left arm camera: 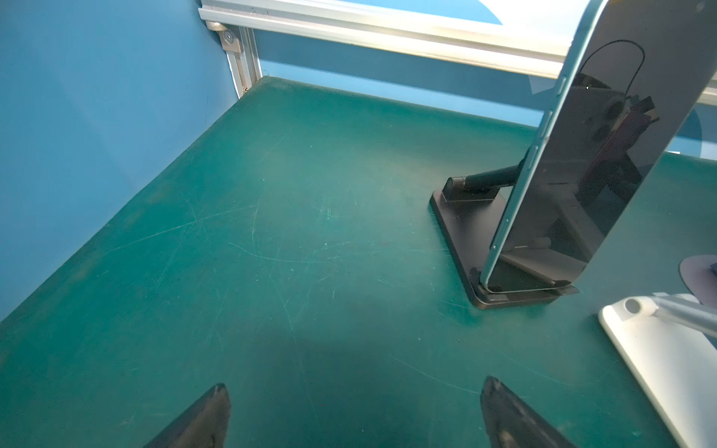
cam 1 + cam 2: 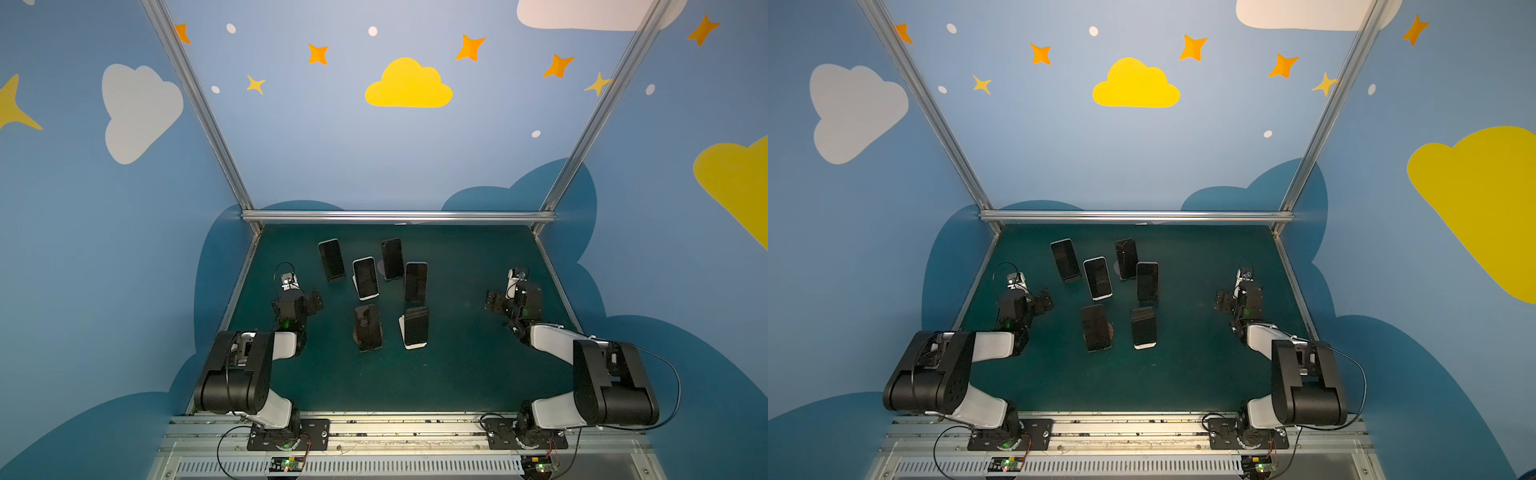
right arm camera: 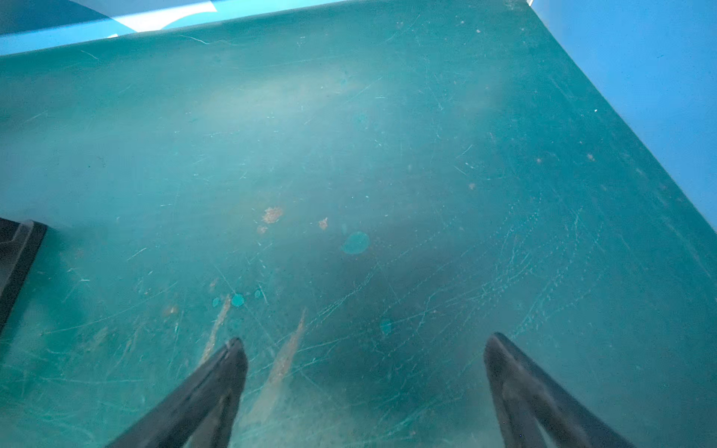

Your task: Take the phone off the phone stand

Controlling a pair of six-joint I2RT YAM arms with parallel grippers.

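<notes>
Several dark-screened phones lean upright on stands in the middle of the green mat [image 2: 457, 374] in both top views. In the left wrist view the nearest phone [image 1: 605, 155] has a pale blue edge and rests on a black phone stand [image 1: 461, 217]; it is the back-left phone [image 2: 331, 259]. My left gripper [image 2: 314, 301] hovers left of the group, open, with nothing between its fingertips [image 1: 217, 407]. My right gripper [image 2: 493, 301] hovers right of the group, open and empty, over bare mat [image 3: 349, 155].
A white stand base [image 1: 659, 349] lies beside the black one. A black stand corner [image 3: 15, 248] shows at the edge of the right wrist view. Blue walls and an aluminium rail [image 2: 395, 216] close in the mat at the back and sides.
</notes>
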